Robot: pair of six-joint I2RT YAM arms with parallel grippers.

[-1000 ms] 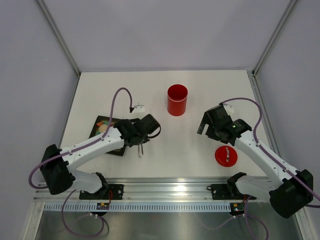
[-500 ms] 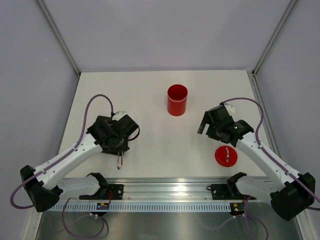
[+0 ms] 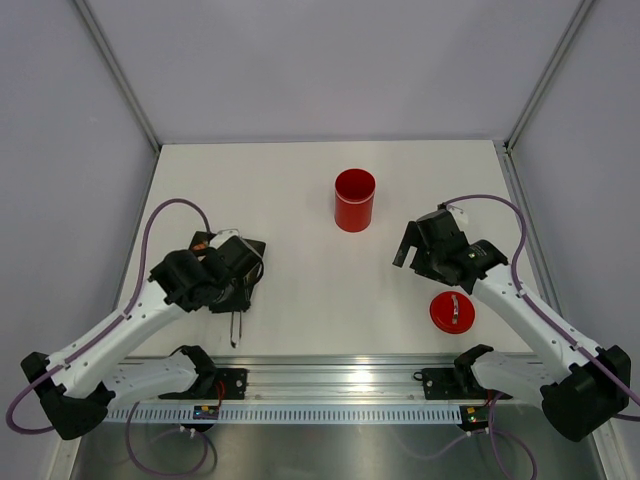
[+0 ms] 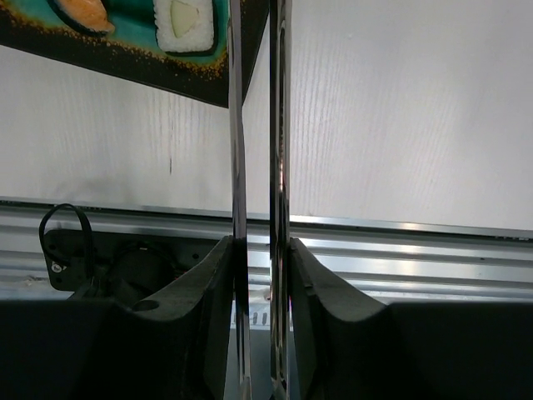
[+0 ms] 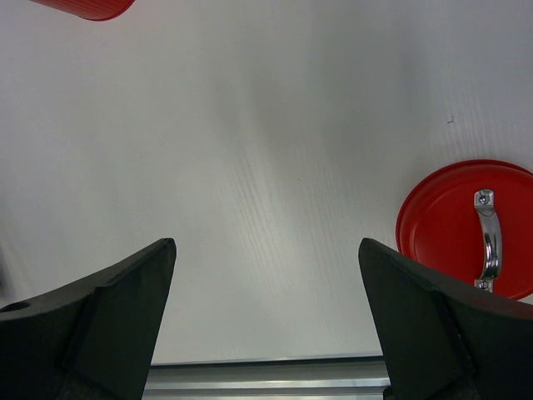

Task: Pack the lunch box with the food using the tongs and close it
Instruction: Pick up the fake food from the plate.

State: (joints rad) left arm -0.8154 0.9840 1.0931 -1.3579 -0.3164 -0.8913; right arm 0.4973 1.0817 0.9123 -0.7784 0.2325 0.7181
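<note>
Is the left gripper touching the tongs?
Touching. In the left wrist view the tongs run between the left gripper's fingers, each strip against an inner face.

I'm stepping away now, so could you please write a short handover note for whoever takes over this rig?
Left tool: shut on the tongs, by the tray.
Right tool: open, empty, above bare table.
Lunch box: upright, open, far centre; lid flat on the table to the right, handle up.
Food: on the tray.
Done: tongs gripped. Left: move food into the lunch box, put lid on.
</note>
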